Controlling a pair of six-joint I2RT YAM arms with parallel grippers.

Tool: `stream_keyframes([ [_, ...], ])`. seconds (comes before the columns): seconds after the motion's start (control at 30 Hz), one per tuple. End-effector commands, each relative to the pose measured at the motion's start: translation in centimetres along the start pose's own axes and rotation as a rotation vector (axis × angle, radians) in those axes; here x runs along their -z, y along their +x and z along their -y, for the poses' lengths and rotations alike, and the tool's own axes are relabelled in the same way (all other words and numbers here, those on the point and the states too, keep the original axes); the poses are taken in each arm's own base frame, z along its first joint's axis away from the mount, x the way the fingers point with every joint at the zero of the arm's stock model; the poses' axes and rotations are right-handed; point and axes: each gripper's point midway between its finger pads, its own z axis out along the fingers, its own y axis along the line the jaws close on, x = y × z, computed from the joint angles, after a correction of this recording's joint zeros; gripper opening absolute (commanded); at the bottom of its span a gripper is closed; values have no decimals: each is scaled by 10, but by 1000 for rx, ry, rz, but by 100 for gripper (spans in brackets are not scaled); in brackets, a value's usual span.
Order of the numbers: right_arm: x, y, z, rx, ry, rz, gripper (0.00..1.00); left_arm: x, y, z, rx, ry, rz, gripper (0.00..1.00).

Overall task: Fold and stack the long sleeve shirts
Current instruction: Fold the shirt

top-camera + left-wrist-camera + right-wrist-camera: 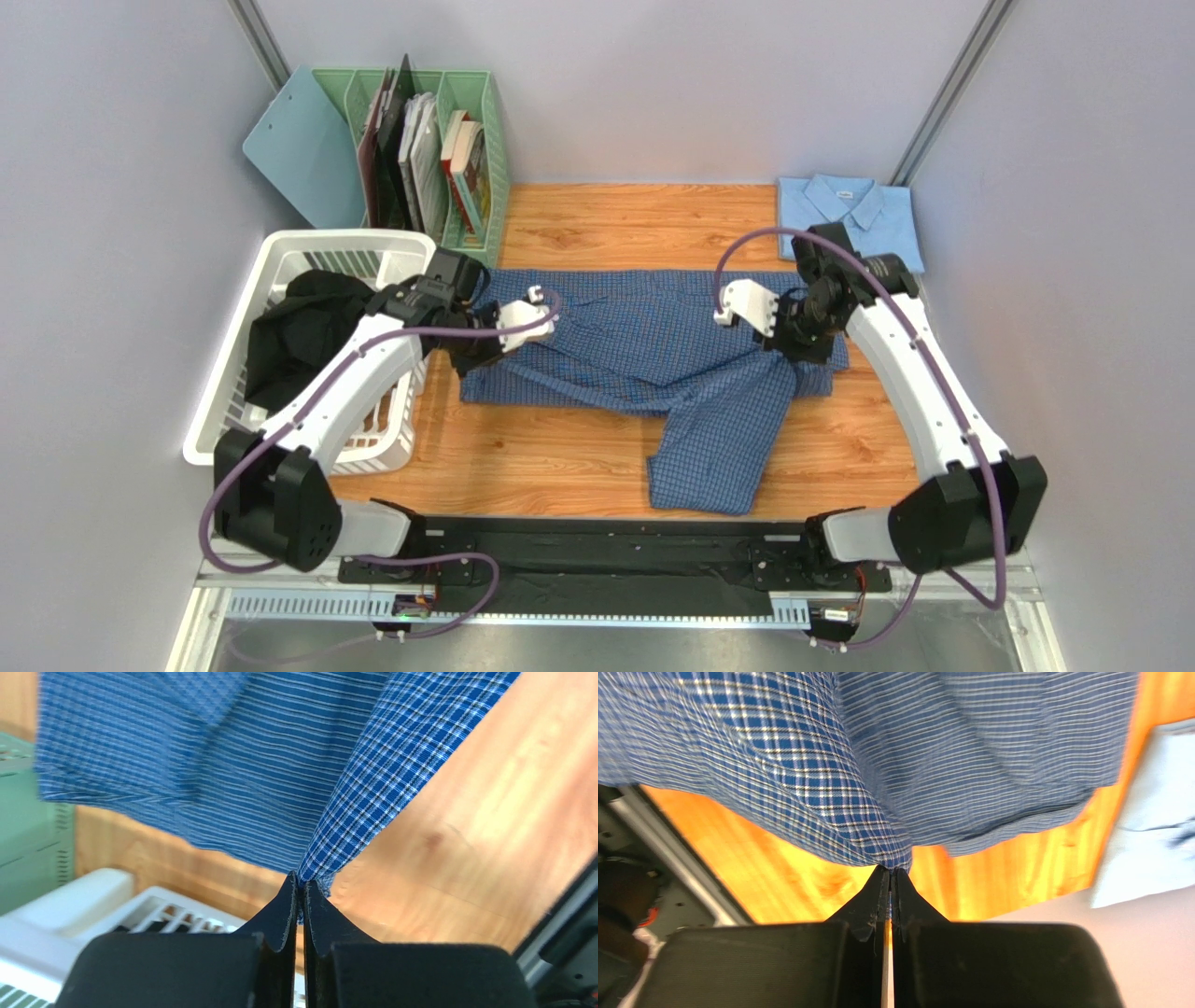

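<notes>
The mid-blue checked shirt lies spread across the wooden table, one sleeve trailing toward the near edge. My left gripper is shut on its left edge and holds the cloth lifted off the wood. My right gripper is shut on its right edge, with the cloth hanging from the tips. The pale sky-blue shirt lies folded at the back right corner and shows in the right wrist view.
A white laundry basket holding dark clothing stands at the left, close to my left arm. A green file rack with books and a clipboard stands at the back left. Grey walls enclose the table.
</notes>
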Motion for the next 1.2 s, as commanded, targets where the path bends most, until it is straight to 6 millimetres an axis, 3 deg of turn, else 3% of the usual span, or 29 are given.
stream_keyframes([
  [0.0,1,-21,52,38,48,47,0,1,-20,-59,31,-99,41,0],
  [0.2,-7,-19,107,20,92,34,0,-14,-20,-109,67,-138,25,0],
  [0.37,-24,-22,137,8,99,34,0,-35,-12,-120,80,-107,-6,0],
  [0.57,-43,-23,153,3,94,26,0,-50,-5,-127,105,-111,-21,0],
  [0.83,-50,-29,172,17,117,32,0,-56,5,-129,128,-122,-41,0],
  [1.03,-70,-26,177,7,101,15,0,-63,7,-128,143,-109,-45,0],
  [1.17,-84,-22,170,-12,72,-9,2,-69,13,-129,156,-107,-69,0],
])
